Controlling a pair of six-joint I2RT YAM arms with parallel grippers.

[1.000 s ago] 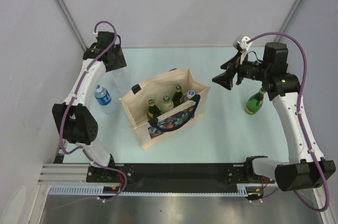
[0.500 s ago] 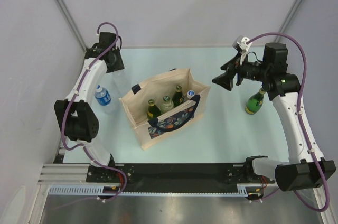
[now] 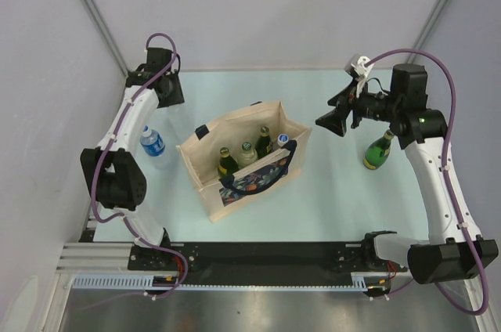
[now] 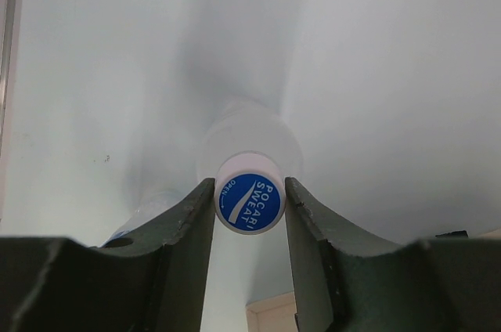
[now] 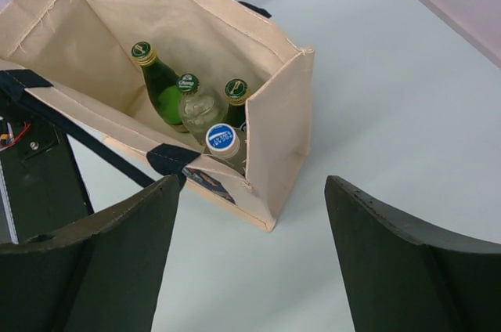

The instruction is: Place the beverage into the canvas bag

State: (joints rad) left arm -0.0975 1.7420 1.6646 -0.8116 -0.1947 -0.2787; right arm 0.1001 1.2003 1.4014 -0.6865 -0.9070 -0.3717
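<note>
Counted seven bottles, one bag and two grippers. Found four bottles upright inside the canvas bag (image 3: 201,179) at the middle of the bench (image 3: 337,191): a green glass bottle (image 5: 159,80), a second green glass bottle (image 5: 236,99), a clear bottle (image 5: 196,109) with a green cap, and a blue-capped bottle (image 5: 221,140) with a round blue-and-white top. Noted the bag as boxy and open-topped, of stiff beige woven cloth, with dark navy handles (image 5: 78,132) and a colourful print (image 3: 250,182) on the side facing the near edge.

Spotted the fifth, a plastic bottle (image 3: 153,144), clear with a blue label, outside the bag near the left edge of the bench. Saw the left gripper (image 4: 249,183) closing on the cap of the sixth, another clear bottle, one dark curved finger at each side of the smooth blue disc with white lettering.

Placed the seventh, a round-bodied green bottle (image 3: 378,153), near the right edge, well apart from the bag. Found the right gripper (image 5: 251,181) released, two dark wedge-shaped fingers spread wide with nothing between, held above the bench to the right of the bag.
</note>
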